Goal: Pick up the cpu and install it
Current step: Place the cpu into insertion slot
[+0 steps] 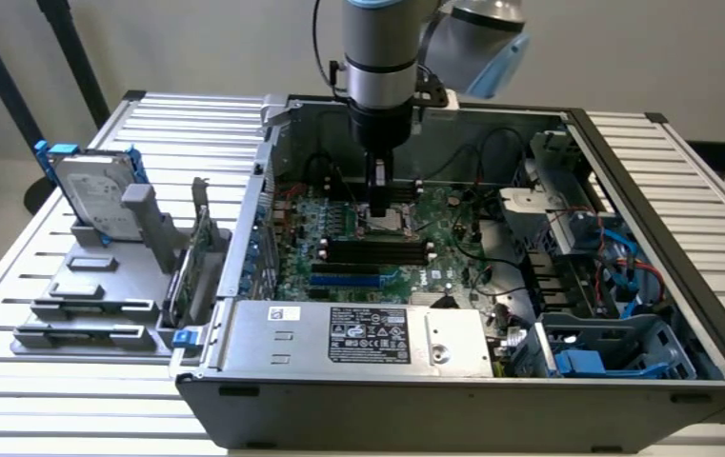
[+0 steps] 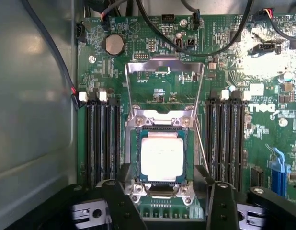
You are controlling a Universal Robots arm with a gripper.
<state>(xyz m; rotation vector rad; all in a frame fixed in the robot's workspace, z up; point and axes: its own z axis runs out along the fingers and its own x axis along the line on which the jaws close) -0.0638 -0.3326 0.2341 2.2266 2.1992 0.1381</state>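
Jaws (spread wide) just over seated cpu (image 2: 161, 160)

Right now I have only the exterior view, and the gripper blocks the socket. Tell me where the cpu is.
Observer: In the wrist view the cpu lies flat inside the socket, silver top up.
Operator: Report the load plate.
Observer: The load plate is swung open, folded back away from the socket.
Operator: Give me the fingers.
Observer: The gripper is open. Its fingers stand on either side of the socket, apart from the cpu.
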